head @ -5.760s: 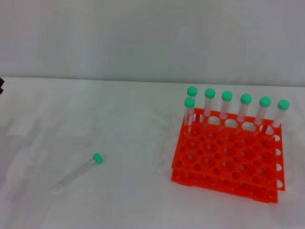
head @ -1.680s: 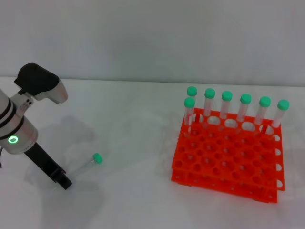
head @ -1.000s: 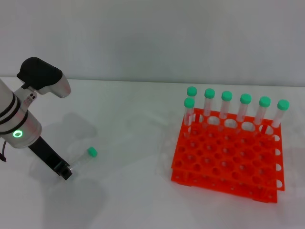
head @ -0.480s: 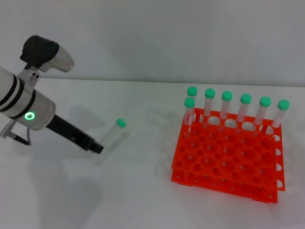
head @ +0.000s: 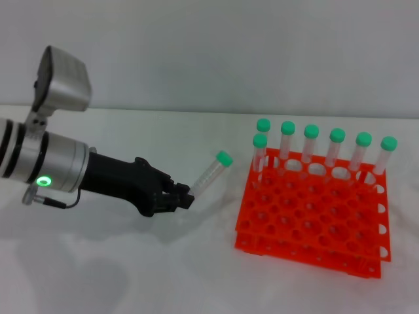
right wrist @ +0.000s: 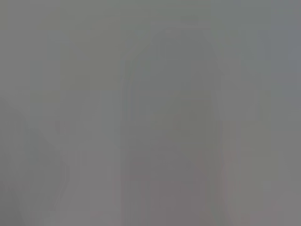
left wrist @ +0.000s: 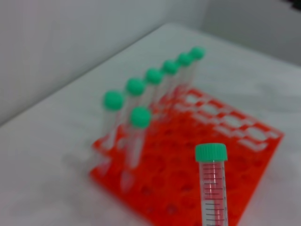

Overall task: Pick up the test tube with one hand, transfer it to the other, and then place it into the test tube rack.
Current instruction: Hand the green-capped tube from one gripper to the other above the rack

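Since half a second ago I've seen my left gripper swing further toward the middle of the table and lift the test tube higher, so its green cap now sits close to the left edge of the rack; a few seconds back that tube lay flat on the table to the left.

Starting from the left in my head view, the silver wrist with its green ring light comes in from the left edge, the camera housing standing above it. The black fingers reach out to the right and are pinching the lower end of the test tube. The tube is clear of the white table, tilted with its cap up and to the right, just beside the test tube rack but not touching it.

The rack stands on the table at the right. Seven capped tubes stand upright in it: six along the back row and one in front of them at the left corner.

My left wrist view shows the held tube upright in front of the rack, graduation marks visible.

The right gripper is nowhere in my head view; its wrist camera gives me only grey blur.
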Action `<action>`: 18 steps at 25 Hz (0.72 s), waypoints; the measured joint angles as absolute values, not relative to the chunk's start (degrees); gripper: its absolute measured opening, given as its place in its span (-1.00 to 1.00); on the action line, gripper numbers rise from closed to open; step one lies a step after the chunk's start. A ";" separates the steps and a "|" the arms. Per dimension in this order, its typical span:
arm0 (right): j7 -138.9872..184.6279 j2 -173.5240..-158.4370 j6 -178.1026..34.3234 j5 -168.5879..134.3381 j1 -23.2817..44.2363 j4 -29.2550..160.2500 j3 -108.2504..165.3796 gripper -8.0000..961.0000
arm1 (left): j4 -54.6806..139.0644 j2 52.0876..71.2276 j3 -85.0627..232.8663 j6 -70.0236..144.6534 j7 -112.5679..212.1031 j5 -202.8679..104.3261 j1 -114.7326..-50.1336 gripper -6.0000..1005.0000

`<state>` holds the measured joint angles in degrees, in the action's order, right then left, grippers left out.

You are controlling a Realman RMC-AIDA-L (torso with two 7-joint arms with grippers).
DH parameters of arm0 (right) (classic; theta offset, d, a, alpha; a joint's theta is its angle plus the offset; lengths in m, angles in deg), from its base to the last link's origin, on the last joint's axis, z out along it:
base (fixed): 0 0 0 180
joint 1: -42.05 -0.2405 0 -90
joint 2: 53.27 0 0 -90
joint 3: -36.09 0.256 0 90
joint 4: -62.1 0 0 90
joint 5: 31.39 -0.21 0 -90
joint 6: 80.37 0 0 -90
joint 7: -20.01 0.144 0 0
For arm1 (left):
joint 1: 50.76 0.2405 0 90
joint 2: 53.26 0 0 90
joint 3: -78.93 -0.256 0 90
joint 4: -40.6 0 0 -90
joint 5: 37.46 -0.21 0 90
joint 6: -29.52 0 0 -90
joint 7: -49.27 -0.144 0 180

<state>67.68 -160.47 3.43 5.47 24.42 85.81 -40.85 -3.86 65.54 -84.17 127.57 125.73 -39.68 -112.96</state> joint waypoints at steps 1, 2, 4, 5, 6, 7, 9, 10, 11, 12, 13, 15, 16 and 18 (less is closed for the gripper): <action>69.57 -159.88 4.70 6.87 24.22 86.21 -40.73 0.53 | -3.80 65.53 -84.14 128.95 123.71 -38.16 -112.07 -0.58; 71.65 -159.30 6.30 8.51 23.82 86.47 -40.68 0.53 | -3.75 65.53 -84.13 129.98 122.14 -36.93 -111.37 -0.58; 75.04 -158.47 8.83 11.52 22.77 86.67 -40.66 0.52 | -3.87 65.53 -84.11 131.59 118.96 -34.69 -109.92 -0.57; 76.94 -158.09 10.01 13.39 21.97 86.69 -40.66 0.52 | -3.93 65.53 -84.10 132.00 117.94 -33.99 -109.42 -0.57; 78.19 -157.91 10.69 14.85 21.29 86.74 -40.67 0.52 | -3.96 65.55 -84.10 132.62 116.43 -33.13 -108.77 -0.57; 79.48 -157.80 11.17 16.40 20.43 86.75 -40.70 0.52 | -3.94 65.58 -84.10 133.22 115.05 -32.28 -108.21 -0.57; 81.26 -157.84 11.46 19.27 18.83 86.78 -40.71 0.52 | -3.71 65.65 -84.10 134.12 111.76 -30.24 -106.83 -0.56; 81.91 -158.09 11.39 20.99 17.85 86.69 -40.78 0.52 | -3.56 65.68 -84.10 134.32 110.19 -29.00 -106.08 -0.56; 82.28 -158.33 11.27 22.07 17.03 86.63 -40.79 0.52 | -3.50 65.67 -84.10 134.36 109.48 -28.18 -105.76 -0.56; 82.57 -158.78 11.15 23.35 16.20 86.52 -40.90 0.52 | -3.19 65.68 -84.10 134.38 108.36 -26.72 -105.10 -0.56; 82.81 -159.22 10.92 24.38 15.41 86.43 -40.90 0.52 | -2.96 65.68 -84.10 134.37 107.81 -25.87 -104.71 -0.56; 83.11 -160.12 10.22 25.59 14.09 86.36 -40.95 0.51 | -2.22 65.70 -84.10 134.19 106.28 -24.03 -103.84 -0.55; 83.24 -160.70 9.60 26.12 13.31 86.34 -41.03 0.51 | -2.04 65.70 -84.10 134.11 105.77 -23.43 -103.50 -0.55; 83.63 -161.71 8.18 27.21 11.88 86.33 -41.21 0.51 | -1.52 65.80 -84.10 134.02 104.54 -21.35 -102.48 -0.55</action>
<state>83.63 -161.71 8.18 27.21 11.88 86.33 -41.21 -1.52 65.80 -84.10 134.02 104.54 -21.35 -102.48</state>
